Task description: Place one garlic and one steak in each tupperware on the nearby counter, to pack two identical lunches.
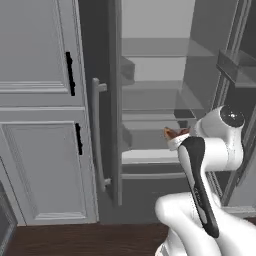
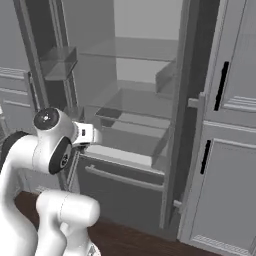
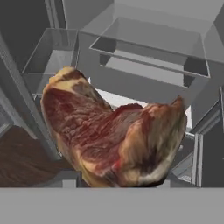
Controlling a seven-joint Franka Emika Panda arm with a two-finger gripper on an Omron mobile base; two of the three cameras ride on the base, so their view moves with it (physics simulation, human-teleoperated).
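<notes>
Before the open fridge: steak (image 3: 116,140) hangs, clamped in the gripper (image 1: 176,134).
Steak look: brown-red, lumpy, pale fat along its 11 o'clock edge.
Edges: clear fridge drawer (image 3: 148,48) at 12 o'clock, apart.
Room: open gap toward dark wood floor (image 3: 22,157) at 8 o'clock.

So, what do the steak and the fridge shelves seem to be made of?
The steak looks like raw meat: red, streaked flesh with a pale fatty edge and a moist sheen. The fridge shelves look like clear glass or plastic, since the grey wall shows through them; the look does not settle which. The fridge handle seems brushed metal, plain grey and matte.
</notes>
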